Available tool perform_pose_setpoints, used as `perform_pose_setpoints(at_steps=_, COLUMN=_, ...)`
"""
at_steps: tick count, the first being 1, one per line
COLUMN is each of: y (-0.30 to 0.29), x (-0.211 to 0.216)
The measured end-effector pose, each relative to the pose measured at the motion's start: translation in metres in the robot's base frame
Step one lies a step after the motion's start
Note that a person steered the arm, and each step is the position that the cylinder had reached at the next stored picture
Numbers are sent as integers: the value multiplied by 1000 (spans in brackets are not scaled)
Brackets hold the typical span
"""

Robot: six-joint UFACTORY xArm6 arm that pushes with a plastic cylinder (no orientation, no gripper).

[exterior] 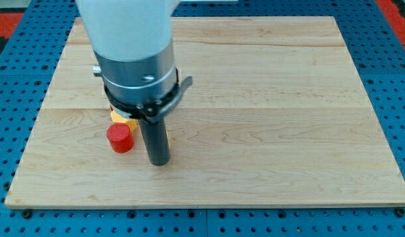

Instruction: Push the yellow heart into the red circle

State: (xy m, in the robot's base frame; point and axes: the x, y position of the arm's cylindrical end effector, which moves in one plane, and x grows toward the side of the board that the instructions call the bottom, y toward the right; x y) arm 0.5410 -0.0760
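Rod tip beside the red and yellow blocks on the pale wooden counter (268, 131).

The small red round cylinder block (120, 139) stands near the counter's left side, toward the view's bottom. The yellow block (121, 119), presumably the heart though its shape cannot be made out, sits just above it, touching or almost touching, and is mostly hidden under the arm's grey metal collar (137, 72); a sliver of yellow also shows at the rod's right edge. My tip (159, 160), the lower end of the straight dark rod, rests on the counter just to the right of the red block and slightly lower, with a narrow gap between them. The rod hangs upright from the collar and the white arm housing (126, 26) above it. There is no pincer on this arm, so no open or closed state shows. A blue perforated base (11, 99) surrounds the counter.
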Motion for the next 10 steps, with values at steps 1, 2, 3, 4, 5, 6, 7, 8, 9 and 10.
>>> perform_pose_setpoints(at_steps=1, y=-12, x=-18)
perform_pose_setpoints(at_steps=2, y=1, x=-8)
perform_pose_setpoints(at_steps=3, y=49, x=-18)
perform_pose_setpoints(at_steps=4, y=49, x=-52)
perform_pose_setpoints(at_steps=5, y=27, x=-57)
perform_pose_setpoints(at_steps=6, y=15, x=-54)
perform_pose_setpoints(at_steps=7, y=7, x=-52)
perform_pose_setpoints(at_steps=8, y=46, x=-52)
perform_pose_setpoints(at_steps=9, y=133, x=-109)
perform_pose_setpoints(at_steps=10, y=135, x=-195)
